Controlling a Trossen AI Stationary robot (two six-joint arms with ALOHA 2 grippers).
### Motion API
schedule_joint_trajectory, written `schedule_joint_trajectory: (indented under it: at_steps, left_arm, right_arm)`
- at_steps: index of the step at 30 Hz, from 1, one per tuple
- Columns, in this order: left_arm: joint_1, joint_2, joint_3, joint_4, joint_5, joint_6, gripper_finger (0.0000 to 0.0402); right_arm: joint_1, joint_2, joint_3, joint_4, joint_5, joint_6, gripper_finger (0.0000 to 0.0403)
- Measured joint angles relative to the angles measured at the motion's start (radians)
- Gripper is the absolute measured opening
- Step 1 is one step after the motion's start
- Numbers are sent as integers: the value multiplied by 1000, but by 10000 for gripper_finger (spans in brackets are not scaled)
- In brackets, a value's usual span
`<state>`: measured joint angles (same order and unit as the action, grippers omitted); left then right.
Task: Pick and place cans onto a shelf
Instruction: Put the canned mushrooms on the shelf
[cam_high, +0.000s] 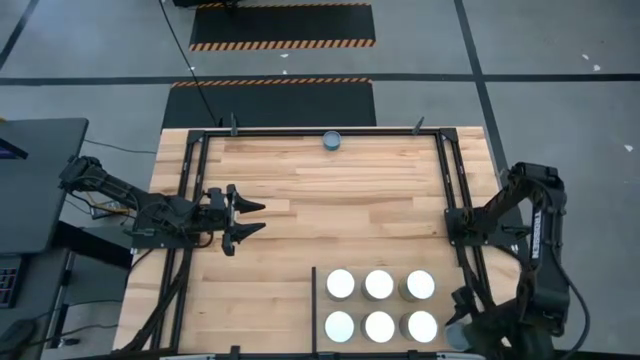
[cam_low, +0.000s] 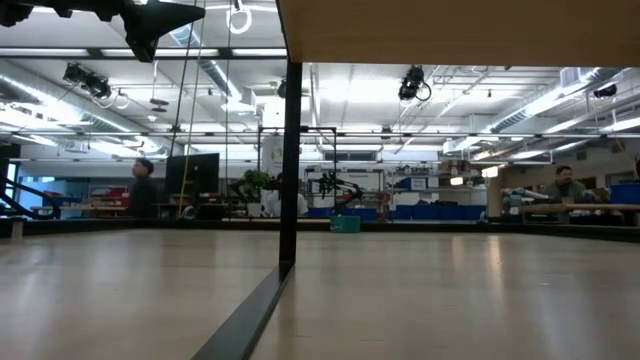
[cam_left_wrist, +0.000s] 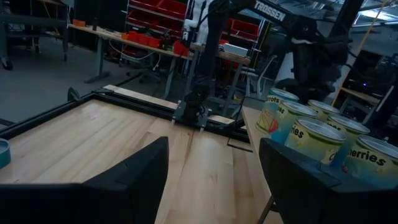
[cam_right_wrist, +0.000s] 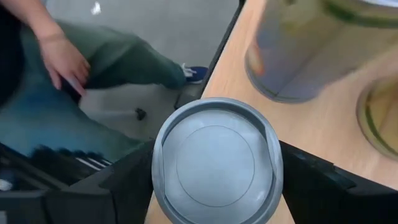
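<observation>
- The shelf (cam_high: 322, 318), a light-wood section behind a short black divider bar (cam_high: 314, 308) at the near edge of the wooden table (cam_high: 320, 190), already carries six cans (cam_high: 380, 305) in two rows of three, silver tops up; by my reading the fourth place in each row is not yet filled.
- The right arm (cam_high: 535, 240) is folded back along the table's right side, its right gripper (cam_right_wrist: 214, 180) down at the near right corner, just beside the shelf's last filled column.
- Its fingers bracket a dull blue-grey can (cam_right_wrist: 215, 163) seen end-on in the right wrist view; they look closed against its sides, so I judge this the seventh can, about to be set down.
- The left gripper (cam_high: 243, 219) hovers over the table's left half, jaws spread wide and empty.
- One more blue-grey can (cam_high: 331, 141) stands alone at the far edge of the table, well apart from both grippers; it seems the last to fetch.
- A person's hand (cam_right_wrist: 62, 62) shows beyond the table edge.
</observation>
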<state>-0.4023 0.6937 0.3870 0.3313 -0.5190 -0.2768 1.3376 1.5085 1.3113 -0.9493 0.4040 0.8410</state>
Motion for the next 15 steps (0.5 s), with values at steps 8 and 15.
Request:
schedule_joint_trajectory:
  at_steps: [8, 15]
  left_arm:
    - [0, 0, 0, 0, 0, 0, 256]
    - [0, 0, 0, 0, 0, 0, 256]
  right_arm:
    - [-5, 34, 0, -1, 20, -192, 301]
    - [-9, -16, -57, 16, -8, -274, 301]
